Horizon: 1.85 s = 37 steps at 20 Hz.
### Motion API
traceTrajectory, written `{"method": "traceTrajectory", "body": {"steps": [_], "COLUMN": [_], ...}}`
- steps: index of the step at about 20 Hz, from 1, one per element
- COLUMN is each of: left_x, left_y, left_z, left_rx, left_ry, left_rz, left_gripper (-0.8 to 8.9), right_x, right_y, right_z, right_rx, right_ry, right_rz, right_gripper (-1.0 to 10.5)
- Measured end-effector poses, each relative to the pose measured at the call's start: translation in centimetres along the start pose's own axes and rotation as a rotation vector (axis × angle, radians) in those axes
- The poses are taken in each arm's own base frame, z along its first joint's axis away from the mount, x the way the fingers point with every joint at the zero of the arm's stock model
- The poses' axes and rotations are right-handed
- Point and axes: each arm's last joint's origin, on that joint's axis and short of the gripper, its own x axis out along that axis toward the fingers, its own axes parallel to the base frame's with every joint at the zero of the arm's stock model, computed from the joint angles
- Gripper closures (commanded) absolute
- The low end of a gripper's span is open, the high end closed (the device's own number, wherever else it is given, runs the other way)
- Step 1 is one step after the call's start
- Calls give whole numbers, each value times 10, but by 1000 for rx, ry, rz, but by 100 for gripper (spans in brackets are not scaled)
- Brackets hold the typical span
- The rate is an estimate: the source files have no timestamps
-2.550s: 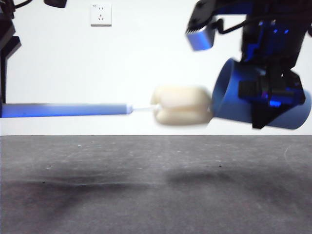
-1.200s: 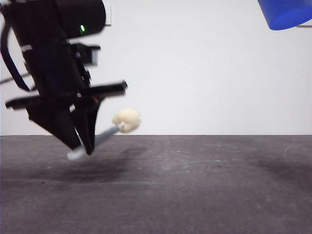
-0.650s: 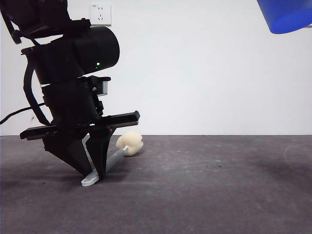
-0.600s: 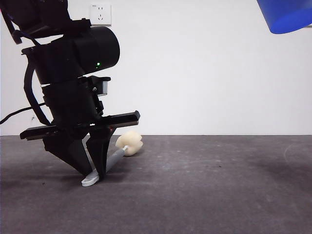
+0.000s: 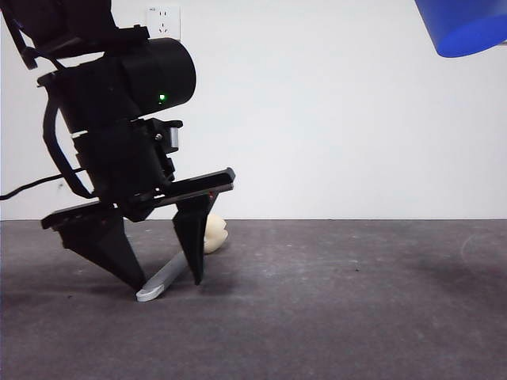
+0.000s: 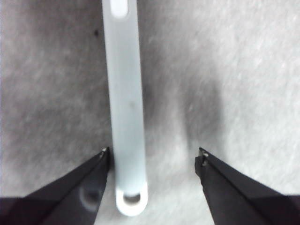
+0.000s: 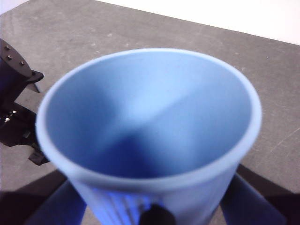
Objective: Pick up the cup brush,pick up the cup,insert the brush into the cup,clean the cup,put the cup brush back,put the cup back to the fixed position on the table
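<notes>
Left pincer point(image 5: 162, 273) down at the tabletop point(image 5: 333, 317) with jaws spread wide, nothing gripped. Cup brush point(image 6: 125, 108) lying flat between the jaws in the left wrist view, grey handle hugging one jaw tip and well clear of the other, hanging-hole end right by the tips. In the front view, handle end resting on the tabletop and the cream sponge head point(image 5: 214, 235) peeking out behind the far jaw. Right pincer up high, hard to pin down in the front view, but clamped on the blue cup point(image 7: 150, 136) going by the right wrist view: open mouth facing the camera, jaws hugging its sides. Only the cup's lower part poking in at the top corner of the front view. Risks from here, just a guess: lifting off while that one jaw tip sits against the handle could drag or flick the brush out of its spot, maybe roll it off the sponge head. Also a tilted cup held that high, so any slip on the ribbed plastic means a drop and a bounce. Compared with half a second ago: jaws were closed on the handle, now opened up and the brush let go; cup basically parked in the same corner. Looks like brush return done, cup placement not yet done.
</notes>
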Motion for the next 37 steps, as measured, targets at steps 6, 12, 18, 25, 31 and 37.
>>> {"method": "traceTrajectory", "body": {"steps": [6,12,18,25,31,37], "left_x": [-27,-112,-190,-219,-219,-220], "left_y": [4,8,24,36,36,35], "left_z": [-7,-14,-44,-64,-64,-63], "left_rx": [75,179,221,223,223,222], "left_ry": [23,-152,-315,-371,-374,-390], "left_rz": [14,-80,-179,-204,-205,-210], "left_gripper": [495,495,495,495,495,495], "right_x": [22,78,125,184,211,222], "right_y": [9,22,22,-12,-28,-27], "right_z": [8,-27,-73,-98,-118,-130], "right_rx": [17,22,52,119,114,74], "right_ry": [-26,-40,-85,-116,-145,-151], "right_rz": [54,55,29,15,36,58], "right_gripper": [963,963,963,963,963,963]}}
